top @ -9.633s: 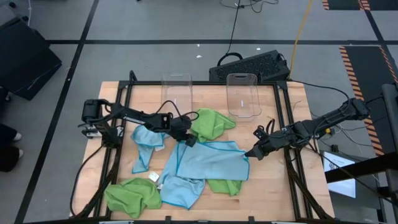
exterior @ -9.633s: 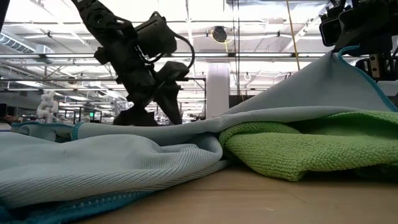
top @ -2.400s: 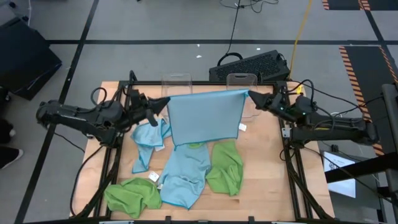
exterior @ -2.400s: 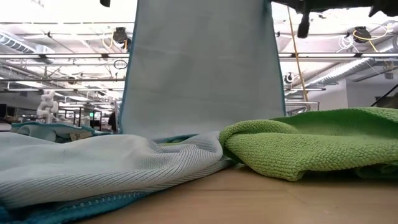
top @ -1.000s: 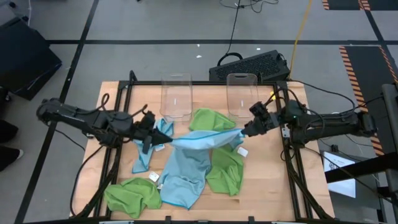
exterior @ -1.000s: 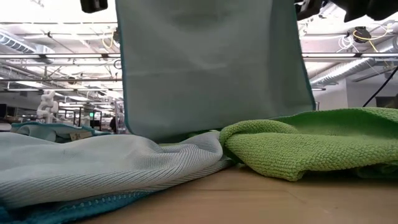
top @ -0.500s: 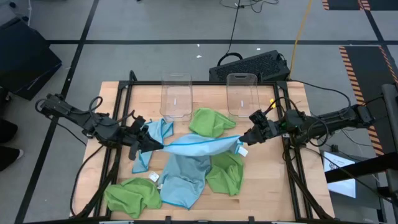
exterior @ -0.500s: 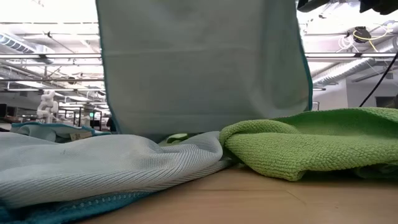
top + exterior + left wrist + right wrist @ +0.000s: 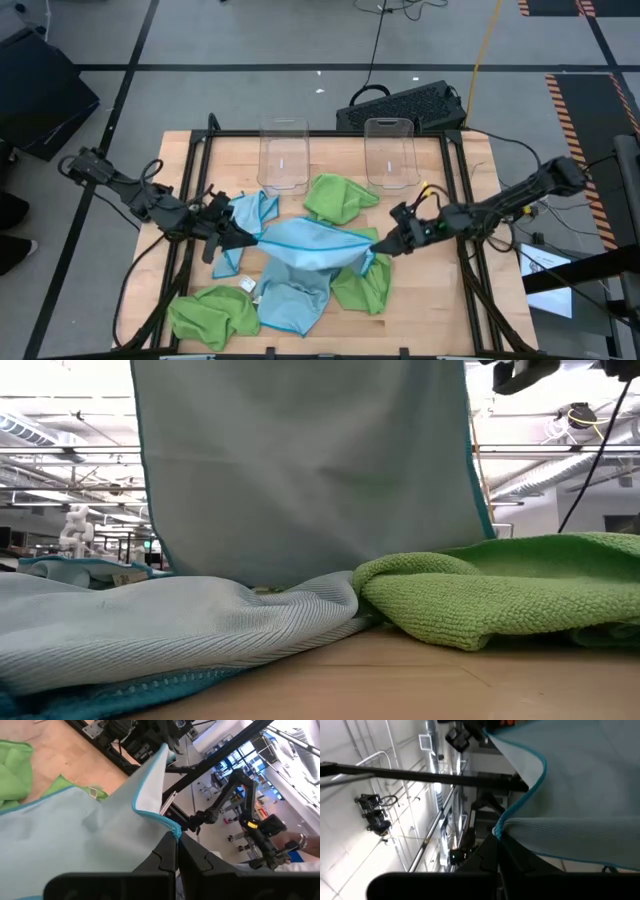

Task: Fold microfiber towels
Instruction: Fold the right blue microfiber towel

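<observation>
A light blue microfiber towel [image 9: 312, 241] hangs spread between my two grippers over the middle of the table. In the low view it is a broad sheet [image 9: 300, 470]. My left gripper [image 9: 243, 238] is shut on its left top corner and my right gripper [image 9: 380, 246] on its right top corner. Under and around it lie more towels: lime green ones [image 9: 340, 196] [image 9: 212, 312] [image 9: 366, 284] and light blue ones [image 9: 246, 214] [image 9: 288, 302]. My left gripper pinches the towel's top corner [image 9: 172, 829] between its two fingers, coming almost level from the table's left. The cloth hangs below the hold. Its lower edge [image 9: 250, 578] rests on the towels beneath. My right gripper pinches the opposite top corner [image 9: 499, 831] between its two fingers, coming about level from the table's right. The teal-hemmed top edge [image 9: 320, 249] runs between the two holds, and the sheet hangs down from it.
Two clear plastic bins [image 9: 284, 156] [image 9: 390, 150] stand upright at the far side of the table. A black frame [image 9: 196, 190] runs along the table's edges. Bare wood [image 9: 430, 310] shows at the near right.
Both grippers have lifted the hanging blue towel, the left one moving farther. The towel stays spread between them, its lower edge still on the pile, and it now fills more of the low view.
</observation>
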